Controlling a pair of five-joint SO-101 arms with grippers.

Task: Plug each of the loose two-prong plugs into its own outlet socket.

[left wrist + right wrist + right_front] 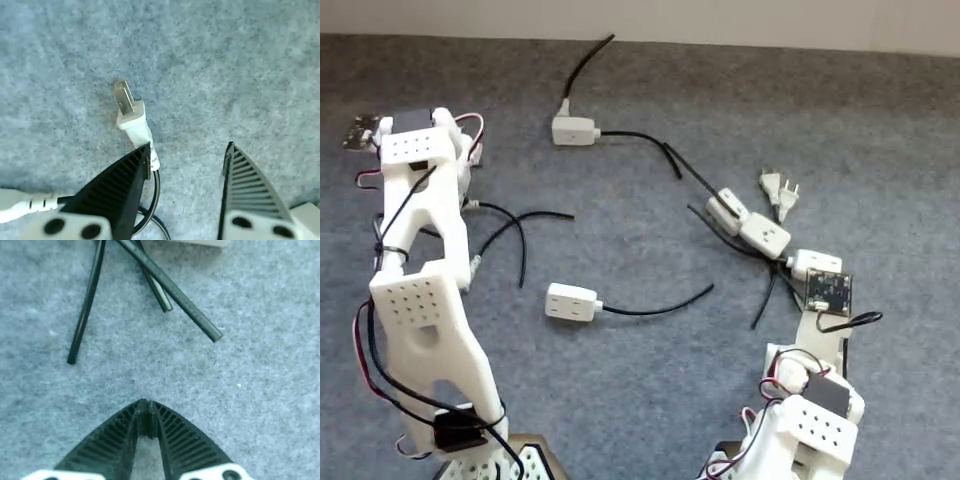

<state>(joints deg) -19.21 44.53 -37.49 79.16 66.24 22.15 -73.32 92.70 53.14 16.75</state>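
Grey, carpet-like fabric is covering the counter (650,400), and most of the task is looking undone. At the far left the left tool (189,146) is hanging open just above the fabric, its jaws standing wide apart, with a white two-prong plug (131,115) lying flat just beyond one fingertip, prongs pointing away and its cable curling back under the tool. Nothing is being held. Moving right, the far socket (573,130) is seeming to carry a plug on its far side, so one pairing is probably finished. The middle socket (571,302) is sitting unused, with bare fabric opening all around it and giving the roomiest place to work. Further right, the paired sockets (765,235) are lying touching among crossing black cables, and whether either is filled is hard to tell. Two more loose plugs are waiting just beyond them. At the near right the right tool (145,405) is resting closed and empty, short of the black cable ends (200,322), where space is tighter.
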